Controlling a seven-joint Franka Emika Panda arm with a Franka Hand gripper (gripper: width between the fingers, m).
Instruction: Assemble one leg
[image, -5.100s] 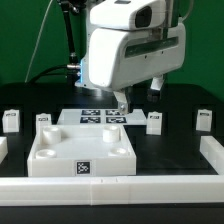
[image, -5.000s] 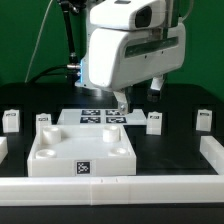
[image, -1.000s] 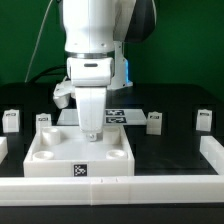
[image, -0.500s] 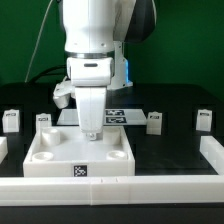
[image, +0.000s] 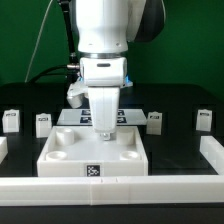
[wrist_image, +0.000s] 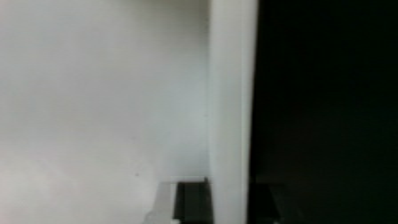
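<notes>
As it stands upright, leg (image: 155, 121): likely light, stiff; pinch flat sides.
Gripper (image: 104, 129): nearly shut.

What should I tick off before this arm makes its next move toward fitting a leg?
1. State of the jaws, open or shut: nearly shut.
2. Contact of the gripper with the white square piece it is down at: cannot tell.
3. The near sockets of that piece empty: ok.
4. The leg on the exterior view's left upright on the table: ok.
5. The leg on the exterior view's right upright and clear of the arm: ok.
</notes>
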